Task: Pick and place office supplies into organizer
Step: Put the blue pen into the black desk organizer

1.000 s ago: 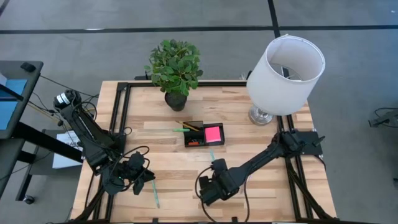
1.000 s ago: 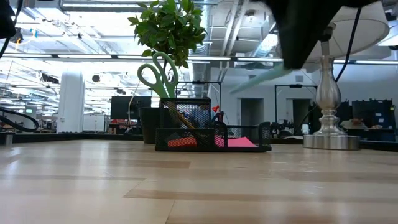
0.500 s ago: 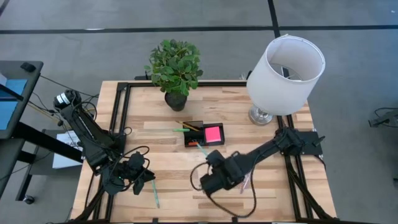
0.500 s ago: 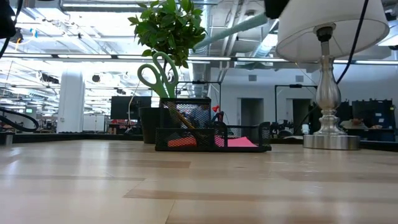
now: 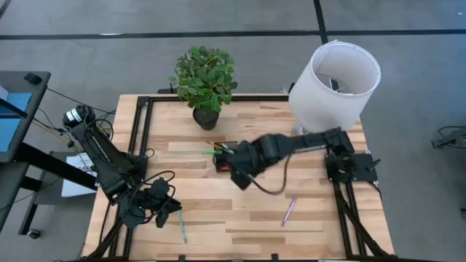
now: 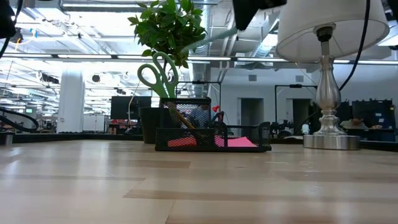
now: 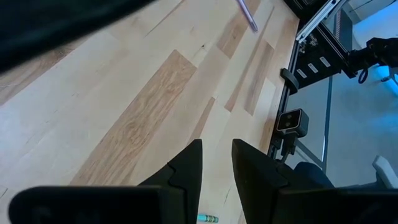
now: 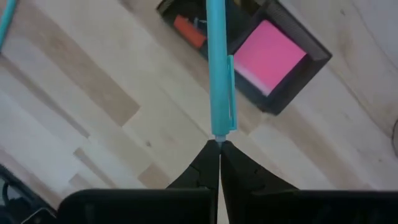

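My right gripper [image 8: 219,145] hangs over the black organizer [image 8: 292,78], shut on a teal pen [image 8: 217,62]. In the high view its hand [image 5: 239,171] covers much of the organizer [image 5: 219,164]. The organizer holds a pink sticky-note pad [image 8: 268,55], green-handled scissors [image 6: 158,73] standing upright and red bits [image 8: 188,31]. My left gripper [image 7: 216,163] waits open near the table's near left corner [image 5: 162,209]. A second teal pen [image 5: 180,228] lies on the table beside it. A pink pen [image 5: 289,211] lies on the table at the near right. My right gripper pinches the teal pen by its very end [image 8: 219,138], just past the clip, between its two fingertips. The fingers point down from above. The pen sticks out sideways from them, slanting slightly down [image 6: 214,36], lifted clear above the organizer.
A potted plant [image 5: 205,80] stands just behind the organizer. A white-shaded lamp [image 5: 333,86] stands at the far right. Black frame rails [image 5: 140,131] run along the table's sides. Bare wood lies between the organizer and the near edge.
My right gripper has risen from near the table's near edge and gone toward the far edge, to over the organizer, rolling its wrist. The teal pen went with it, lifted higher. The pink pen that the arm had covered now shows on the table.
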Motion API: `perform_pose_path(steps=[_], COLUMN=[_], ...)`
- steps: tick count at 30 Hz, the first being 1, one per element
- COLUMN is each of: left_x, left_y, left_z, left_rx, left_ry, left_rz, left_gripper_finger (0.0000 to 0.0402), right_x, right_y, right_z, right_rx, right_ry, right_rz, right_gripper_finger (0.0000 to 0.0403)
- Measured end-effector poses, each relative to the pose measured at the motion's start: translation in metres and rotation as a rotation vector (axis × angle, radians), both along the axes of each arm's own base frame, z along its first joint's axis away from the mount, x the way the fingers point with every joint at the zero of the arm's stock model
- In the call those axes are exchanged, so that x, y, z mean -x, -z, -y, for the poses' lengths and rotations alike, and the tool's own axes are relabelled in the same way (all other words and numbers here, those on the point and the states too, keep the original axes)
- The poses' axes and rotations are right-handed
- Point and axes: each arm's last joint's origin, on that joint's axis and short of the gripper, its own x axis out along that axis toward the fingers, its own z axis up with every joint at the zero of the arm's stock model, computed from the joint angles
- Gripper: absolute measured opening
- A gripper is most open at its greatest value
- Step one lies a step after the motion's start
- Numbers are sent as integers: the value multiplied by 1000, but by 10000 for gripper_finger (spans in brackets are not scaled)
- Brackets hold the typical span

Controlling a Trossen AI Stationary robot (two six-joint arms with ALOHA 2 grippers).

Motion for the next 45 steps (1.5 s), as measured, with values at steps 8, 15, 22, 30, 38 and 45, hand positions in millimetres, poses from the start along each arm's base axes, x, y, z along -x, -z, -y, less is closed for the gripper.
perform_pose_path(steps=[8,15,22,30,38,45], left_x=[0,0,0,0,0,0], left_y=[0,0,0,0,0,0], left_z=[0,0,0,0,0,0], left_rx=[0,0,0,0,0,1], left_ry=[0,0,0,0,0,0], left_rz=[0,0,0,0,0,0], left_gripper_finger=[80,80,80,80,80,80], right_x=[-7,-7,-7,-5,-3,-3], right_y=[2,2,6,28,28,28], right_z=[34,40,35,39,54,66], right_rx=[-63,-67,-113,-185,-243,-337], right_ry=[41,71,84,116,147,153], right_rz=[-19,-18,-40,-140,-155,-162], right_gripper_finger=[0,0,0,0,0,0])
